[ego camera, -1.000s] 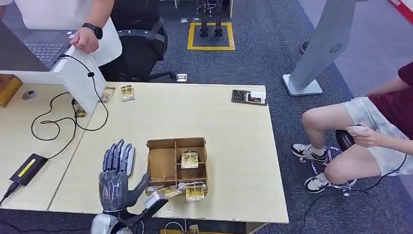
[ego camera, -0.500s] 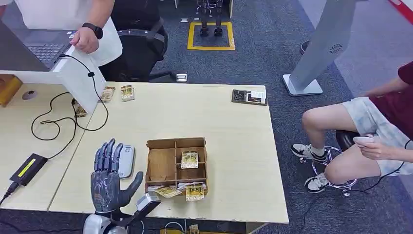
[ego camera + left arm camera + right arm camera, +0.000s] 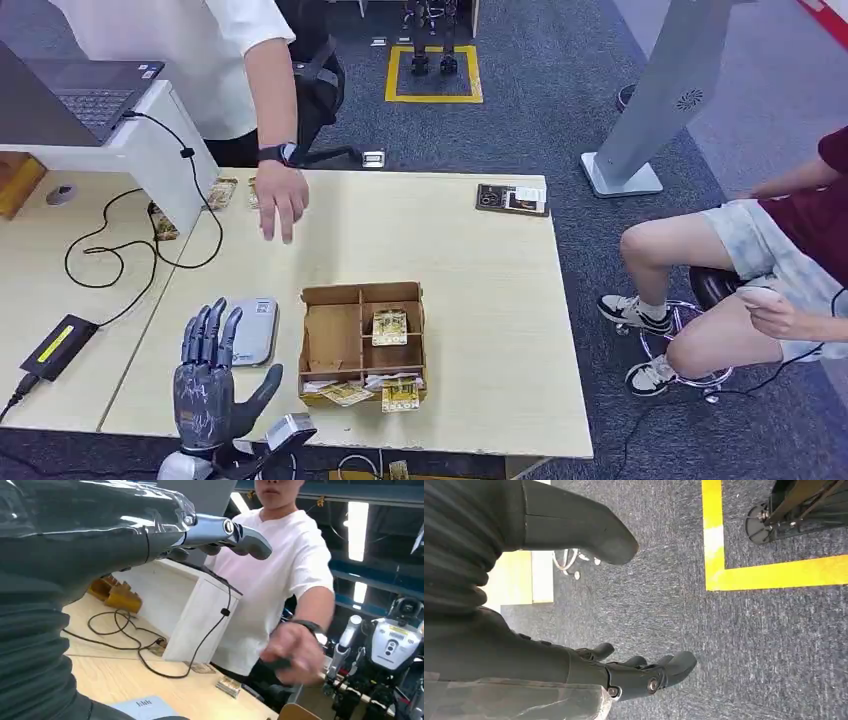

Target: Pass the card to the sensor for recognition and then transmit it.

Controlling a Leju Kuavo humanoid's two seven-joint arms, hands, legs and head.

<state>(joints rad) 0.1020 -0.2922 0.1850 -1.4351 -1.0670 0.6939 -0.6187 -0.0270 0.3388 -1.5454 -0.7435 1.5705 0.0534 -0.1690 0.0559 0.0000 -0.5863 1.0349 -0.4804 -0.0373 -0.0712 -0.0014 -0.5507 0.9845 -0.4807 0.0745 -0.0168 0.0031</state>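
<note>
— Where is your left hand (image 3: 208, 385) now?

— Raised over the near edge of the table (image 3: 480, 300), palm away from me, fingers spread and straight, nothing in it. It sits just beside the sensor (image 3: 250, 330), the grey pad lying flat to the left of the box (image 3: 362, 345), but I am not touching either.

— And the right hand (image 3: 624, 672)?

— Hanging at my side above the carpet, fingers loosely extended and apart, holding nothing.

— So where are the cards?

— One card (image 3: 389, 327) lies in a right-hand compartment of the box. More are in the box's front row, one (image 3: 401, 394) at its near right. A few others (image 3: 222, 192) lie far across the table, by the white stand (image 3: 160, 160), near where a person's hand (image 3: 281, 203) reaches down over the tabletop.

— How much of the job is done, then?

— As I judge it, none that shows. No card is on the sensor, none is in my hand, and nothing is being handed over.

— What's left?

— Everything: take a card from the box, bring it over the sensor, wait for the read, then pass it on, likely to that person. My left hand is closest, so I'd expect it to move right to the box first.
</note>
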